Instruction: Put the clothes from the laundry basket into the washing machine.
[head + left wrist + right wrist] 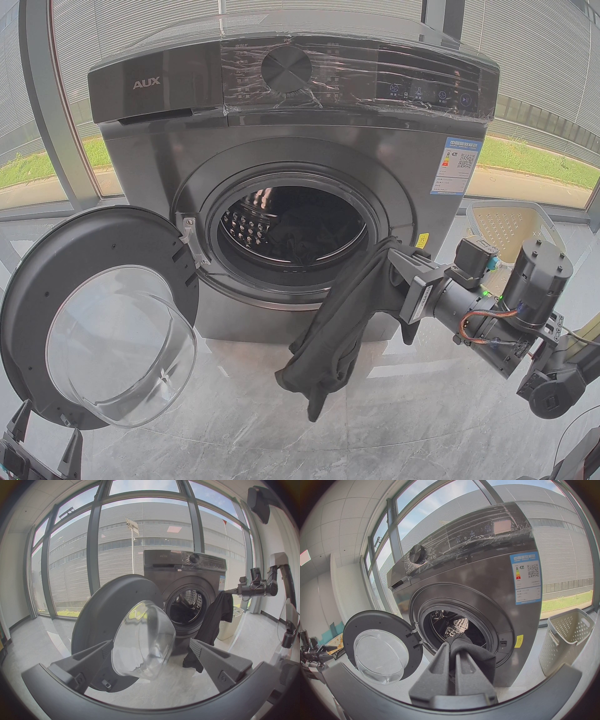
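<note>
Judging by the hang, the right gripper (400, 265) should lift the garment (340, 337) and push deep through the mouth (294, 228) before releasing, or the tail may slide out onto the floor (406, 412). Its jaws pinch the garment's top fold just outside the mouth's lower right rim; the rest drapes down the washer (162, 156) front. The left gripper (150, 644) is spread, low by the door (94, 250)

I've got my right arm (500, 312) stretched forward and inward from the right, wrist nearly level, right tool (400, 259) pinched tight on a black garment (337, 337). My left tool (45, 434) sits low on the left, fingers (72, 445) spread wide.
</note>
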